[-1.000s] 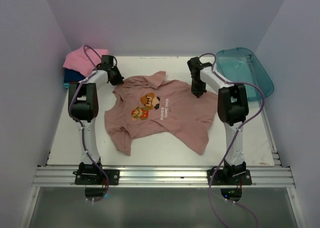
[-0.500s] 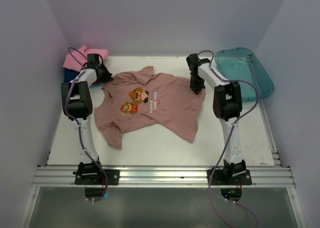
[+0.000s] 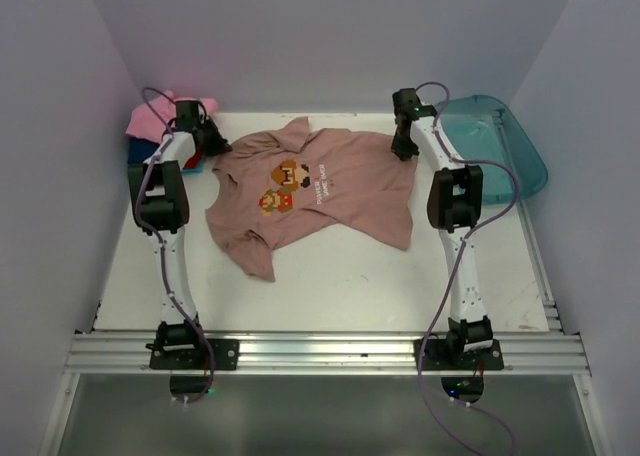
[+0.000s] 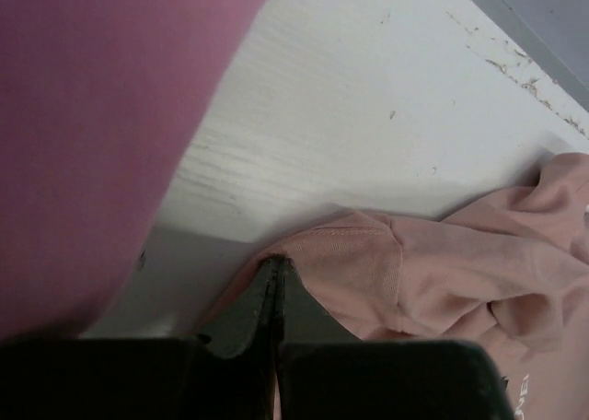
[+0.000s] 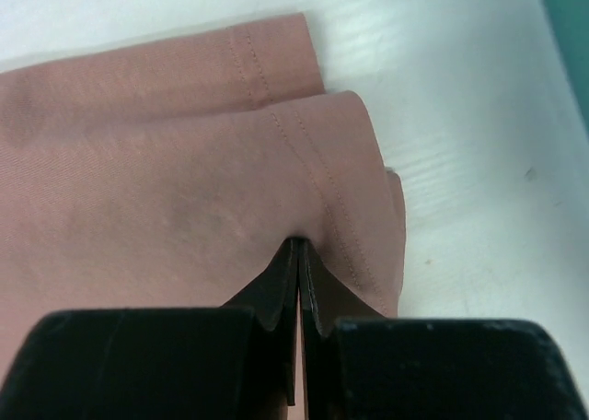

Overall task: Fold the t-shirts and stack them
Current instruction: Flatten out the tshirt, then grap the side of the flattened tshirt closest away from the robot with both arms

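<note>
While both arms reach toward the far side of the table (image 3: 330,286), the left gripper (image 4: 274,271) pinches one edge of the pink-brown tee (image 3: 320,191), just beside the folded pink tee (image 3: 148,121). The right gripper (image 5: 299,251) is clamped on the opposite hem, near the teal tub (image 3: 500,146). Between them the tee lies spread out, print up.

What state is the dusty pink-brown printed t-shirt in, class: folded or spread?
Spread. The dusty pink-brown printed t-shirt lies open on the white table, chest print showing, edges rumpled.
</note>
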